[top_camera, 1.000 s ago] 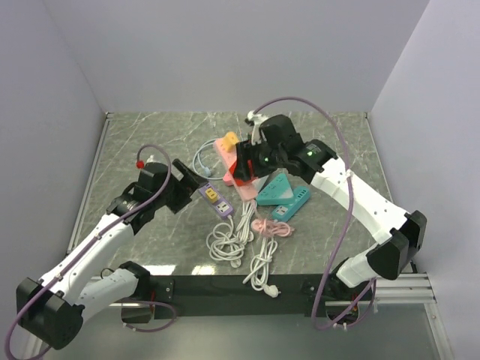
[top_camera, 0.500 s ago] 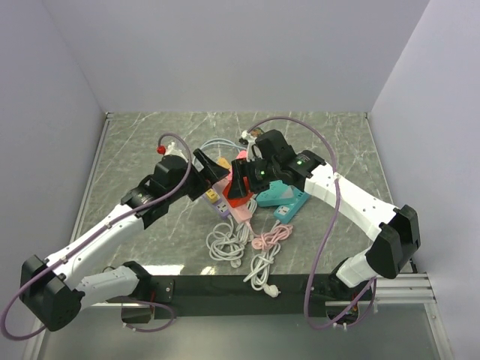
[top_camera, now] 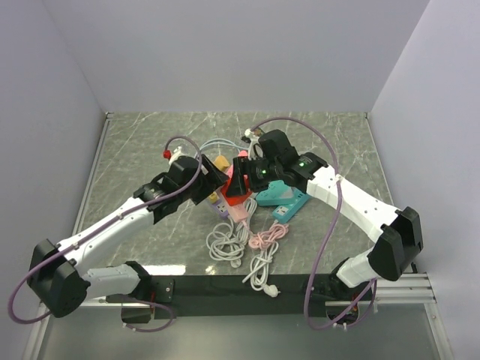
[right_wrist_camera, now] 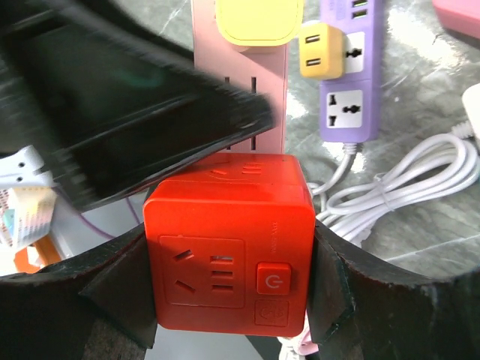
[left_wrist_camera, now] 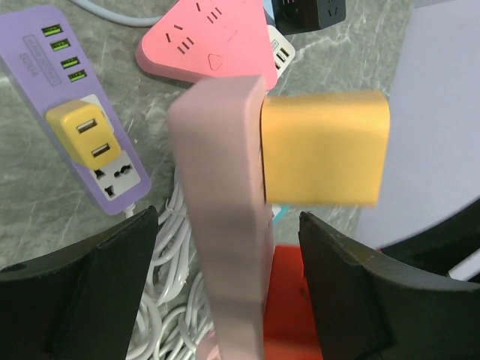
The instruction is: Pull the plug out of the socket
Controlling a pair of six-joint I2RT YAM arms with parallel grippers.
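Since half a second ago the left arm has pushed further toward the middle, so that the left hand (left_wrist_camera: 226, 247) now sits right against the cluster of sockets, while the right arm has barely shifted. From the left wrist, the pink power strip (left_wrist_camera: 221, 172) stands up the centre of the view between the two fingers (left_wrist_camera: 82, 292), which are spread wide with a gap on each side of it and grip nothing. The orange plug (left_wrist_camera: 324, 148) is seated in the strip's face, sticking out to the right, just beyond the tip of the right-side finger and not touched by it. The right hand (right_wrist_camera: 229, 289) is clamped on the red cube socket (right_wrist_camera: 225, 217), one finger pressed against each flank. The cube sits at the near end of the pink strip, and in that view the plug shows pale yellow at the strip's far end, at the top edge of the picture. Whether the cube and strip are lifted clear of the worktop (top_camera: 150, 135) I cannot tell. A purple strip (left_wrist_camera: 114, 180) carrying a yellow adapter (left_wrist_camera: 82, 139) lies just left of the pink one, and a pink triangular socket (left_wrist_camera: 210, 41) lies beyond it. White cables (top_camera: 225, 244) are coiled nearer the arm bases, with teal sockets (top_camera: 281, 196) to the right under the right arm.
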